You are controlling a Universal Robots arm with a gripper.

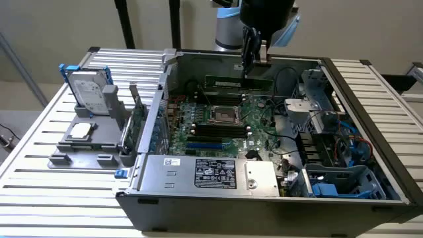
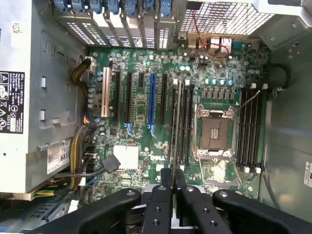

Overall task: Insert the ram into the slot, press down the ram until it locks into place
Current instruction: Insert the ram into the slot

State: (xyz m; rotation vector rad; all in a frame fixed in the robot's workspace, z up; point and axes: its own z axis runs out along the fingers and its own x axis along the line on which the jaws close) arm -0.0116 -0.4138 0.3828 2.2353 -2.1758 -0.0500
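We see the arm's pincer [image 1: 254,67] clenched on the ram [image 1: 228,82], gripping the dark green stick by its upper edge and holding it level over the open computer case [image 1: 264,210], which lies on a pale slatted worktop [image 1: 39,198]. The stick hangs above the motherboard [image 1: 258,124], toward the far wall of the case as the exterior view has it, and is not seated in any socket.

From the wrist view we look straight down the pincer [image 2: 173,176]. Its two dark fingers [image 2: 167,183] press on the ram [image 2: 175,126], which appears edge-on as a thin pale line. That line runs lengthwise over the bank of long black memory sockets between the blue socket [image 2: 152,105] and the square silver processor socket [image 2: 214,131]. The slot [image 2: 185,122] nearest under the stick lies in this bank, parallel to it. We cannot tell exactly which of the neighbouring sockets the stick is lined up with.

In the exterior view the same bank, with the slot [image 1: 215,130], sits on the near side of the processor socket [image 1: 223,115], close to the blue socket [image 1: 201,145]. A labelled power supply [image 1: 211,173] fills the front of the case. To the exterior view's left, a gray stand [image 1: 79,146] on the worktop carries a hard drive [image 1: 91,96] in a blue bracket and an upright expansion card [image 1: 135,124].
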